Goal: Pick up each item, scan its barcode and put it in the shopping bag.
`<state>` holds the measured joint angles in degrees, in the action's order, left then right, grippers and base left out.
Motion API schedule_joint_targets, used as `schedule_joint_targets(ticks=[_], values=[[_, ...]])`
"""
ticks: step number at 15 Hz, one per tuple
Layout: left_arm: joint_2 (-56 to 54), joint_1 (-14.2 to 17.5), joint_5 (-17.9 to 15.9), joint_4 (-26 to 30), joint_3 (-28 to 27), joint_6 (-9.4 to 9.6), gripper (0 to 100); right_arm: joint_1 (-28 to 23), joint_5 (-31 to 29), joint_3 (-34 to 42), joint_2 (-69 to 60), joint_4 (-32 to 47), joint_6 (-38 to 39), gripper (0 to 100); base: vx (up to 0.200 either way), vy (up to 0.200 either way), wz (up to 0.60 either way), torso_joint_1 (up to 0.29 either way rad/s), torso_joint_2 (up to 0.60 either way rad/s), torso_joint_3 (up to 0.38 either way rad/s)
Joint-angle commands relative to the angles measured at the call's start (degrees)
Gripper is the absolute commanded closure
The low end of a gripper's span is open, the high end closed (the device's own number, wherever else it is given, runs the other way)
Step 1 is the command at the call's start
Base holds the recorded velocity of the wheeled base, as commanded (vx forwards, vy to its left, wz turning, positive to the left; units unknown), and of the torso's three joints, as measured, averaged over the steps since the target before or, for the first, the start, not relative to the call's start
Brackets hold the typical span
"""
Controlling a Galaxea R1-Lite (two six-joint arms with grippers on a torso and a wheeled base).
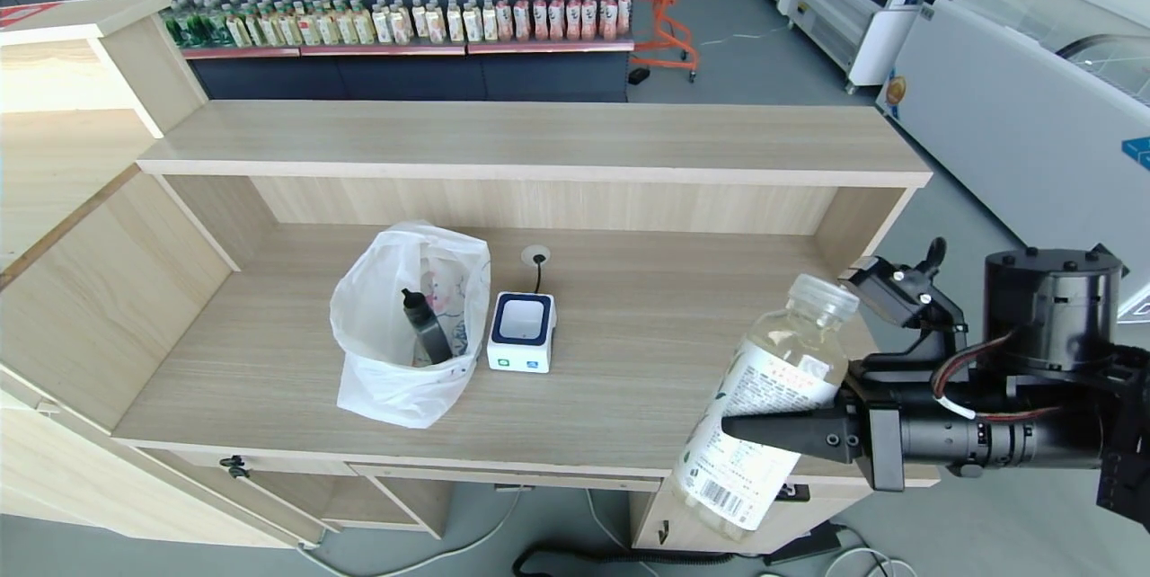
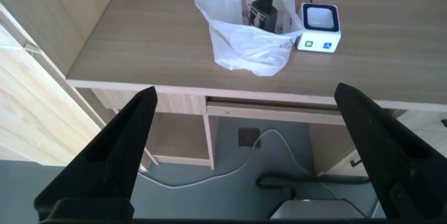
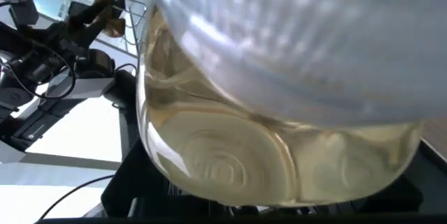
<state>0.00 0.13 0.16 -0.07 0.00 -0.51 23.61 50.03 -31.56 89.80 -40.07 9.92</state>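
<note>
The bottle [image 1: 773, 397] is clamped by the right gripper [image 1: 765, 422] at four o'clock from the scanner [image 1: 521, 332] (bag [image 1: 382, 370] at nine); the left gripper [image 2: 246, 91] is spread.

No wording can be read. The bottle [image 1: 783, 368] has a white label [image 1: 738, 471] with a barcode [image 1: 726, 497] and print too small to read. The scanner [image 1: 521, 332] has green and blue stickers [image 1: 506, 362].

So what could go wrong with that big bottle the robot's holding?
The bottle hangs tilted in the right gripper by the front edge of the counter; if it slips, it may hit the floor. Its barcode isn't facing the scanner, so the scan might miss. The floppy bag holds a dark bottle and could tip.
</note>
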Motion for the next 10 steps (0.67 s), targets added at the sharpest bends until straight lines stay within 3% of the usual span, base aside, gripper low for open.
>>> schedule_joint_targets(ticks=[1,6,10], values=[[0.1,0.0,0.0,0.0,0.0,-0.02,0,0.7,0.4,1.0,-0.9,0.0,-0.1,100,0.000,0.000,0.00,0.000,0.00,0.000],[0.1,0.0,0.0,0.0,0.0,-0.02,0,1.0,2.2,2.3,0.4,0.0,-6.8,100,0.000,0.000,0.00,0.000,0.00,0.000],[0.1,0.0,0.0,0.0,0.0,-0.02,0,1.0,3.2,2.1,0.5,0.0,-7.5,100,0.000,0.000,0.00,0.000,0.00,0.000]])
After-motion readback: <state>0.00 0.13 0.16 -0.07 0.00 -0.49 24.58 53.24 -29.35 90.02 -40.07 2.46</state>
